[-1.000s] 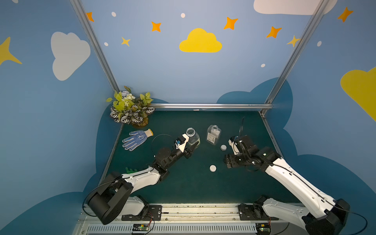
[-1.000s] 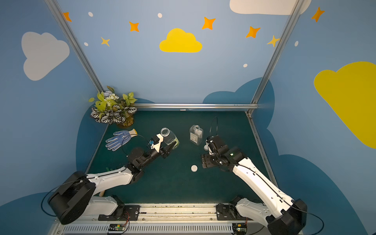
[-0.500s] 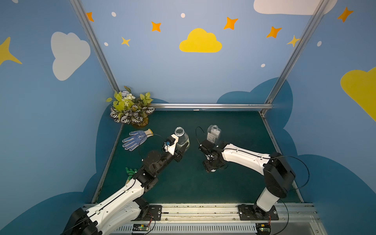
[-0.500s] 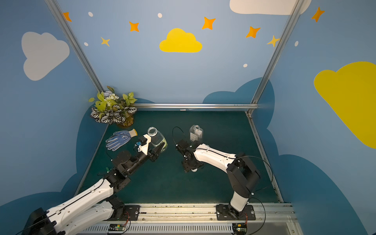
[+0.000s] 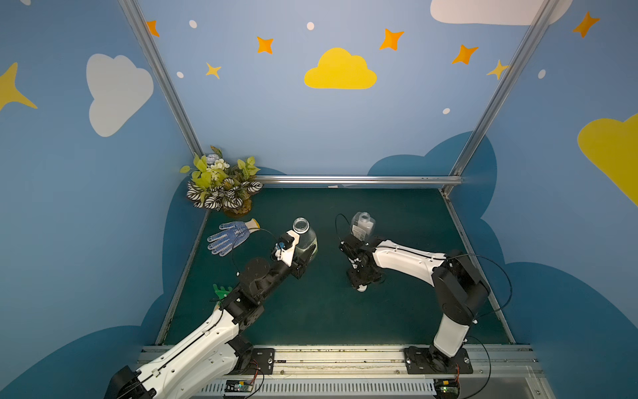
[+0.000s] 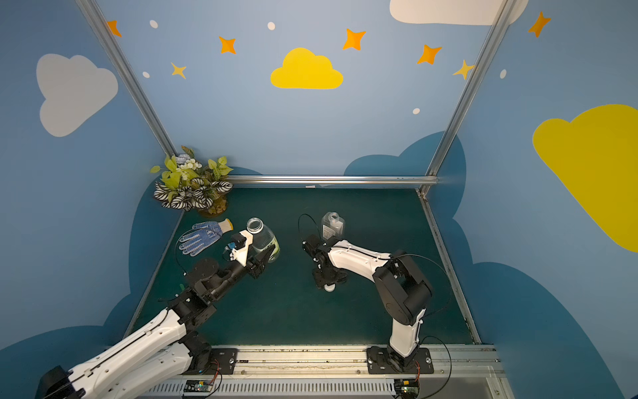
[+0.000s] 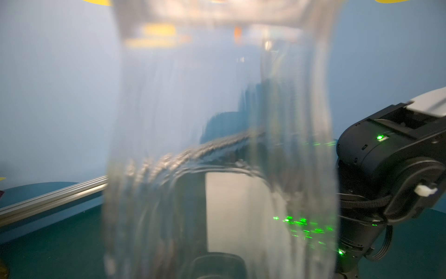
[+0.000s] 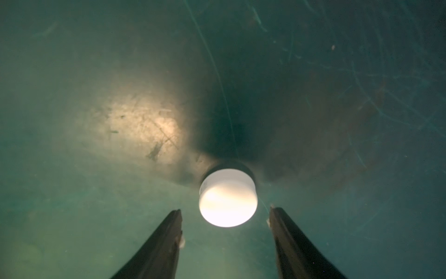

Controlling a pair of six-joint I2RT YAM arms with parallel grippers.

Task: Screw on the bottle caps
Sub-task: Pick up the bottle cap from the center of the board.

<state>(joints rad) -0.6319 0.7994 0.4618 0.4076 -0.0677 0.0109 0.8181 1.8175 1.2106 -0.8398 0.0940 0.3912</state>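
Observation:
The round clear bottle (image 5: 306, 239) (image 6: 264, 240) with a yellow-green label stands uncapped left of centre, and my left gripper (image 5: 301, 257) is shut on its lower body. It fills the left wrist view as a blurred clear wall (image 7: 217, 145). The square bottle (image 5: 362, 224) (image 6: 333, 224) with a white label stands uncapped at mid-back. One white bottle cap (image 8: 228, 198) lies flat on the green mat. My right gripper (image 8: 224, 210) points down over it, open, its fingers either side and apart from it. In both top views the cap (image 5: 361, 288) (image 6: 329, 288) peeks out under that gripper.
A potted plant (image 5: 222, 186) fills the back left corner. A blue-dotted work glove (image 5: 229, 236) lies just left of the held bottle. A small green object (image 5: 221, 290) sits by the left arm. Metal rails (image 5: 345, 179) edge the mat.
My right arm swung in from the right to hang over the centre cap, and its jaws narrowed. My left arm carried the round bottle a little to the left.

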